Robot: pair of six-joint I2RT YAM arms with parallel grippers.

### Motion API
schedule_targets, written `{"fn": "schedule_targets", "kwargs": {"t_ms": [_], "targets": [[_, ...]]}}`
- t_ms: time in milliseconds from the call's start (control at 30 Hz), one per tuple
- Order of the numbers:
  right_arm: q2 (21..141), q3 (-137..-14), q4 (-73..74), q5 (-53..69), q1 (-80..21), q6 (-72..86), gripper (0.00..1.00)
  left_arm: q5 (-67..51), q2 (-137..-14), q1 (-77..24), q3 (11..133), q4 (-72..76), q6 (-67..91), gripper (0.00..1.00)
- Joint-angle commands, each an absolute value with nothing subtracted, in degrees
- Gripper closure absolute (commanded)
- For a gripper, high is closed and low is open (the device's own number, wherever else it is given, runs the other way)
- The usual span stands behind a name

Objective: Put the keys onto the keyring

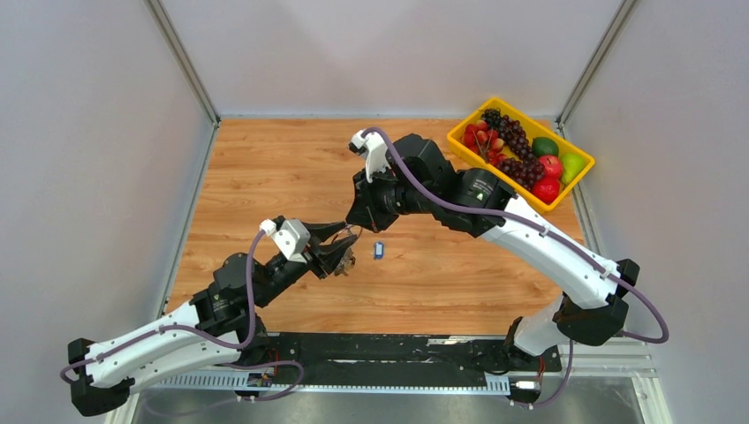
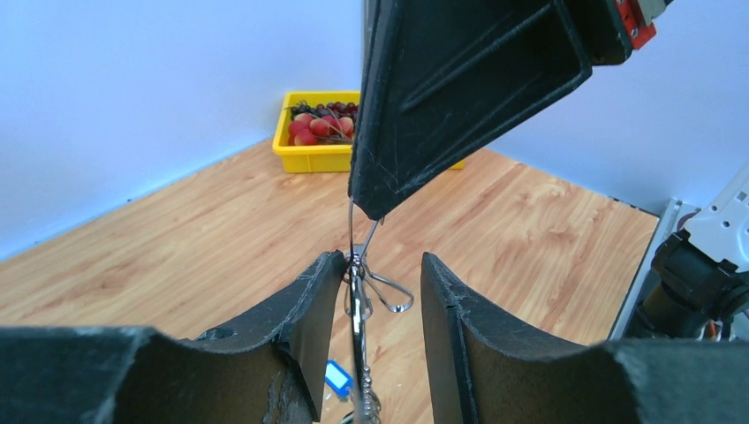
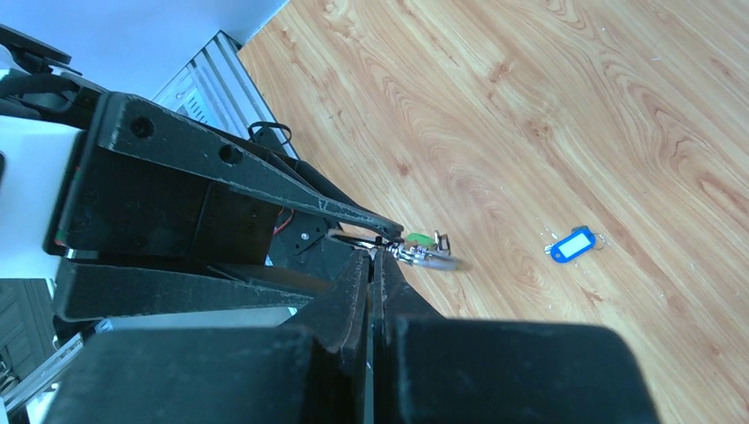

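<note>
The keyring [image 2: 356, 305] hangs edge-on between the fingers of my left gripper [image 2: 384, 261], touching the left finger. That gripper is open, with its jaws well apart. My right gripper [image 3: 375, 256] comes down from above and is shut on the top of the keyring [image 3: 353, 238]. A key with a green tag [image 3: 420, 238] and other silvery keys [image 1: 344, 261] dangle from the ring. A blue-tagged key [image 1: 379, 250] lies loose on the wooden table and also shows in the right wrist view [image 3: 572, 245]. In the top view the left gripper [image 1: 340, 240] and right gripper [image 1: 356, 223] meet mid-table.
A yellow tray [image 1: 468, 132] with grapes, apples and other fruit stands at the back right corner. Grey walls close in the table on three sides. A black rail [image 1: 397, 349] runs along the near edge by the arm bases.
</note>
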State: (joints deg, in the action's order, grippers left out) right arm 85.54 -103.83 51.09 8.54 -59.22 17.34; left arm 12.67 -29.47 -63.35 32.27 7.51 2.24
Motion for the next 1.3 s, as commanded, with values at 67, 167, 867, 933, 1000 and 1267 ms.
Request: {"fn": "schedule_targets", "kwargs": {"t_ms": [67,167,867,933,1000,1267], "targets": [[86.4,-108.7,51.5,7.9,-59.6,19.3,1.0,11.5,-30.0,-63.5,31.4,12.4,0.2,0.53],[86.5,-108.9,51.7,8.0,-59.6,19.3,1.0,11.5,-29.8,-63.5,30.8,13.7,0.4,0.53],[87.2,-109.8,52.4,9.6,-59.9,19.0,1.0,11.5,-28.4,-63.6,27.3,20.7,-3.6,0.56],[87.3,-110.1,52.6,9.7,-60.0,19.0,1.0,11.1,-28.5,-63.6,27.2,21.0,-3.8,0.56],[87.4,-110.3,52.6,9.7,-60.1,19.1,1.0,10.7,-28.7,-63.5,27.2,21.0,-4.0,0.56],[87.7,-111.0,53.1,9.8,-60.4,19.1,1.0,9.6,-29.1,-63.5,26.8,22.8,-4.8,0.56]]}}
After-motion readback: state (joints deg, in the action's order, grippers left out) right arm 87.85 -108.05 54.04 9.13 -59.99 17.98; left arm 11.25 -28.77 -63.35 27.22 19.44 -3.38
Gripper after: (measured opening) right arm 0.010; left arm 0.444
